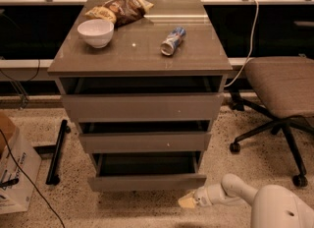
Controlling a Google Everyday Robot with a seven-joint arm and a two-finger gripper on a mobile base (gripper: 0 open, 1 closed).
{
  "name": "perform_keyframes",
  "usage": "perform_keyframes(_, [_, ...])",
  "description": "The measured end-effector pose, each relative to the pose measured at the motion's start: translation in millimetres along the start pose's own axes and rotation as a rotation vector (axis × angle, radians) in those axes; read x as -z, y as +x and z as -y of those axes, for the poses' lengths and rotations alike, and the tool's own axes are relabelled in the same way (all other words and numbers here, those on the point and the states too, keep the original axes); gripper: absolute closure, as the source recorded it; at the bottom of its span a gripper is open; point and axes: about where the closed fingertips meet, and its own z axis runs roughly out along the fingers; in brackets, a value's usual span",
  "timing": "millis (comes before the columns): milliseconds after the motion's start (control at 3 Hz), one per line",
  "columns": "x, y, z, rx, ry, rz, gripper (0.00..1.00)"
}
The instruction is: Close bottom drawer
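The bottom drawer (147, 182) is the lowest of three grey-brown drawers in the cabinet. It stands partly open, with a strip of its dark tray showing behind the flat front. My gripper (189, 201) is on a white arm reaching in from the lower right. Its yellowish tip sits low near the floor, just in front of and below the right end of the drawer front. I cannot tell whether it touches the front.
The middle drawer (144, 142) and top drawer (142, 106) each stand slightly open. A white bowl (95, 32), a snack bag (120, 9) and a lying can (172, 41) are on the cabinet top. An office chair (282, 94) stands to the right, and a cardboard box (12, 170) and a black bar (56, 151) lie to the left.
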Motion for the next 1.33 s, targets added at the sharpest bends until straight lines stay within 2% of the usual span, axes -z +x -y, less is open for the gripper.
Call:
perform_keyframes(333, [-16.1, -30.6, 10.5, 0.106, 0.063, 0.043, 1.0])
perform_keyframes(667, [-24.6, -68.2, 35.3, 0.182, 0.105, 0.085, 1.0])
perform_keyframes(1000, [-25.6, -90.7, 50.6, 0.228, 0.143, 0.089, 1.0])
perform_keyframes(1333, [-21.1, -115.8, 59.1, 0.281, 0.198, 0.103, 0.85])
